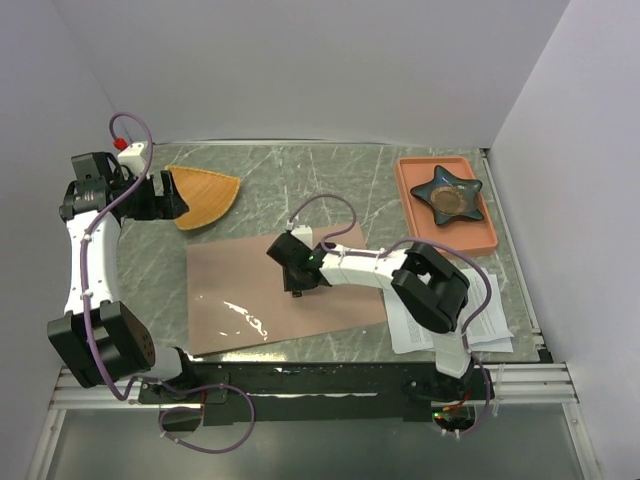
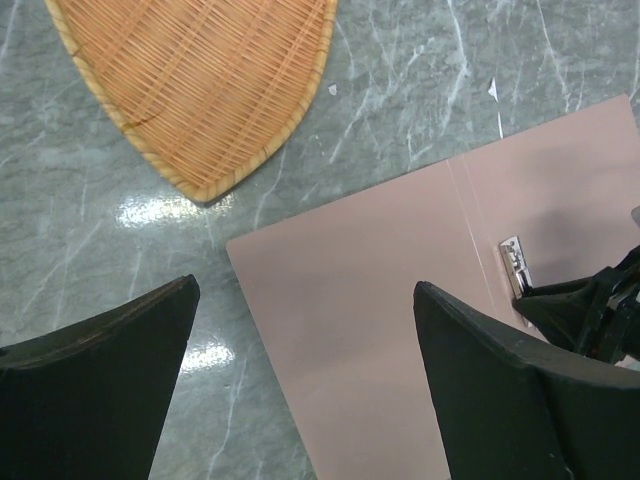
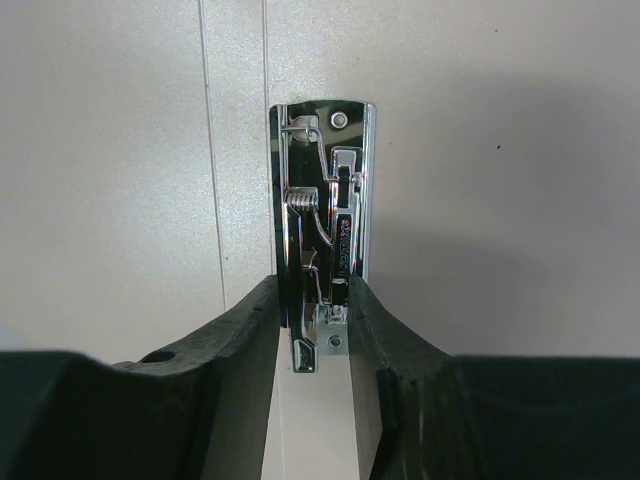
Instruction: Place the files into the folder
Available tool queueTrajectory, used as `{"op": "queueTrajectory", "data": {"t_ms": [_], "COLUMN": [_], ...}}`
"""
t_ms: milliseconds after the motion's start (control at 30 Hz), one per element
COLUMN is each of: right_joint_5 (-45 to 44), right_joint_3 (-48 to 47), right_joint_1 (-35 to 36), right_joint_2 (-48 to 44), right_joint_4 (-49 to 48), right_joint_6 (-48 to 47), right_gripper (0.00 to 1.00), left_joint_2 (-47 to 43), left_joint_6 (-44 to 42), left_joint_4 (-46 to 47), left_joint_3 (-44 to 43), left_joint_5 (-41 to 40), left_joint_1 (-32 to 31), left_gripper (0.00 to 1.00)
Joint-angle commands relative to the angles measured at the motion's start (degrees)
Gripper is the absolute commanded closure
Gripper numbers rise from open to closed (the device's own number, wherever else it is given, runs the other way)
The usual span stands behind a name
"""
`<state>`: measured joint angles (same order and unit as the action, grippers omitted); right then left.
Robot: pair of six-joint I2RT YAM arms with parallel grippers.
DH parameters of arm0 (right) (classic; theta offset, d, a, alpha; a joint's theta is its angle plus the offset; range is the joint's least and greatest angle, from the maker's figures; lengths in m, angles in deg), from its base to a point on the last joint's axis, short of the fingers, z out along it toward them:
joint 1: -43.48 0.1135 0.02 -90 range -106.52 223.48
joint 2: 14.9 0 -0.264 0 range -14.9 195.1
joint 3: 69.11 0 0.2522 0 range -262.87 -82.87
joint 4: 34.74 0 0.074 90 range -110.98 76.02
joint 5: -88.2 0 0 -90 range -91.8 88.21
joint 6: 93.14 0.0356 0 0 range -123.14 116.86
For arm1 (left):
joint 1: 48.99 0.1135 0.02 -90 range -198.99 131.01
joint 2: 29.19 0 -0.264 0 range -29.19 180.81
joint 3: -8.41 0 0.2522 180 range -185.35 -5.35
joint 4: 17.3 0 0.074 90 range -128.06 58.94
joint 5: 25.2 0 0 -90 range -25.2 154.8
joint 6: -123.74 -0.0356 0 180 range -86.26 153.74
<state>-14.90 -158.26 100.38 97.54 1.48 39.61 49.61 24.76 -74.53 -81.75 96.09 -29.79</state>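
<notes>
- Noting pinkish-brown card folder (image 1: 235, 285) opened flat mid-table, white printed paper files (image 1: 408, 335) at 4 o'clock.
- Pinching chrome spring clip (image 3: 322, 200) with right gripper (image 3: 312, 300); holding left gripper (image 1: 168, 197) agape at 10 o'clock.
- Possibly risking clip slipping from shallow pinch, snapping shut.

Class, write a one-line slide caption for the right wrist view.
Right jaws pinch the lower end of the chrome spring clip mounted on the open pinkish folder.

White walls (image 1: 300, 60), grey marble tabletop (image 1: 290, 180).
</notes>
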Motion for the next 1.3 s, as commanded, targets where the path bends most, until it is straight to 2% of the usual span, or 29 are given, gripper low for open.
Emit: {"op": "queueTrajectory", "data": {"t_ms": [0, 167, 367, 633, 833, 867, 967, 1000, 1067, 1100, 1167, 1200, 1267], "right_joint_5": [-2.01, -3.24, -4.47, -6.58, -7.46, -7.99, -8.42, -8.6, -10.35, -12.8, -15.71, -19.21, -21.08], "right_joint_3": [0.78, -2.91, 0.42, 2.62, 5.35, 5.09, 3.94, 3.68, 2.45, 2.1, 0.52, 0.16, 0.07], "right_joint_1": [2.07, 2.77, 2.95, 2.51, 2.42, 2.51, 2.6, 2.42, 1.99, 1.72, 0.32, -0.38, -2.32], "right_joint_2": [-1.35, 1.46, -1.25, -3.89, -8.29, -9.16, -11.27, -11.89, -14.09, -14.53, -15.5, -15.41, -15.32], "right_joint_4": [7.42, 12.25, 11.99, 12.7, 12.08, 12.69, 14.62, 15.15, 17.17, 19.7, 24.19, 29.26, 32.9], "right_joint_6": [8.31, 12.01, 15.88, 14.04, 11.05, 10.44, 9.03, 8.5, 7.63, 7.27, 7.27, 7.79, 8.85], "right_gripper": [0.66, 0.66, 0.67, 0.66, 0.62, 0.6, 0.47, 0.4, 0.33, 0.27, 0.19, 0.18, 0.18], "left_joint_2": [-1.99, -2.86, -3.31, -3.04, -3.57, -3.74, -3.75, -3.66, -3.31, -3.13, -2.78, -2.69, -2.69], "left_joint_6": [0.01, -0.52, -0.7, 0.1, -0.34, -0.43, -0.69, -0.78, -0.7, -0.61, -0.61, -0.69, -0.87], "left_joint_4": [1.89, 1.36, 1.54, 1.63, 1.54, 1.63, 1.71, 1.63, 1.54, 1.54, 1.45, 1.28, 1.01], "left_joint_3": [0.73, 0.64, 0.81, 1.69, 3.1, 3.27, 3.45, 3.36, 2.93, 2.75, 2.22, 1.96, 1.69], "left_joint_5": [2.9, 2.99, 2.72, 4.31, 4.57, 4.4, 3.87, 3.87, 3.69, 3.61, 3.34, 3.34, 3.52], "left_joint_1": [0.13, 0.22, 0.14, 0.13, 0.13, 0.22, 0.14, 0.22, 0.13, 0.22, 0.31, 0.14, 0.22], "left_gripper": [0.04, 0.04, 0.04, 0.04, 0.04, 0.04, 0.04, 0.04, 0.04, 0.04, 0.04, 0.04, 0.04]}}
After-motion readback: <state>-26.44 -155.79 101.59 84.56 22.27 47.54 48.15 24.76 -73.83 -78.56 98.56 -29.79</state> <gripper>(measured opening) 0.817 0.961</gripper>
